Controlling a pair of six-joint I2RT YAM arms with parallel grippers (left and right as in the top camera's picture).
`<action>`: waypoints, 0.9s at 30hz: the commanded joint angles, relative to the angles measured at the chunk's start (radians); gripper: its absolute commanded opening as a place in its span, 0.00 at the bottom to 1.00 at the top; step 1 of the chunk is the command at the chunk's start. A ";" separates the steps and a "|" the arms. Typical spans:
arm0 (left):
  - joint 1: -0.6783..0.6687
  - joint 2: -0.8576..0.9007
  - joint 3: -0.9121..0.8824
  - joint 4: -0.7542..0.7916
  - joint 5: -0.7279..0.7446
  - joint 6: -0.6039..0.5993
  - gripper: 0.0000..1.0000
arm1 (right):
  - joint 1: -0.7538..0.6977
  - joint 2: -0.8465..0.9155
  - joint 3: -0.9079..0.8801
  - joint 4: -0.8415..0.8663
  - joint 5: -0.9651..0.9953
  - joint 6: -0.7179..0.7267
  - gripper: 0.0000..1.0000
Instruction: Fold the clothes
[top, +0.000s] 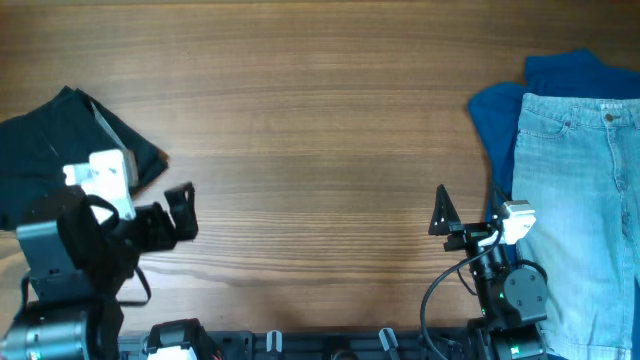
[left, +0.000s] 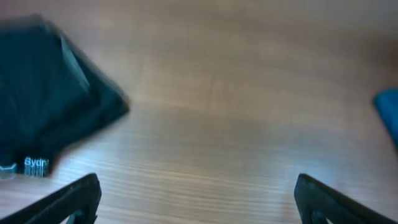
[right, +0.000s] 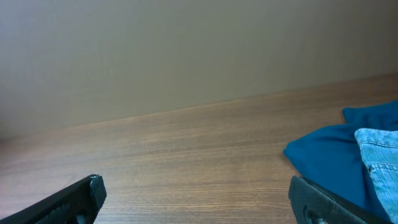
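While left gripper (left: 196, 190) and right gripper (right: 196, 190) hang wide open, holding nothing, near table (top: 320, 120) front edge, black folded garment (top: 50, 135) sits at left edge, white print (left: 35, 164) reads "Syd", rest blurred; jeans (top: 585, 200) overlap blue garment (top: 497, 115) at right edge, wide wood between.

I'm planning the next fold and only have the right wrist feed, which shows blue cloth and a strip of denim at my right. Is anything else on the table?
Observer: Yes. A folded black fabric garment lies at the left side of the brown wooden table.
Operator: Is the left tool holding it?
Observer: No. The left tool is open and empty, over bare wood near that garment's right corner.
Operator: How does the denim sit?
Observer: The light-blue denim jeans lie flat on top of the dark blue cloth garment, waistband toward the far side.
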 joint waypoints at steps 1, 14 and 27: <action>-0.055 -0.089 -0.116 0.233 -0.023 0.004 1.00 | -0.007 -0.016 -0.003 0.008 -0.019 0.009 1.00; -0.061 -0.705 -0.890 0.813 -0.011 -0.209 1.00 | -0.007 -0.016 -0.003 0.008 -0.019 0.010 1.00; -0.087 -0.744 -1.155 1.034 -0.005 -0.209 1.00 | -0.007 -0.016 -0.003 0.008 -0.019 0.009 1.00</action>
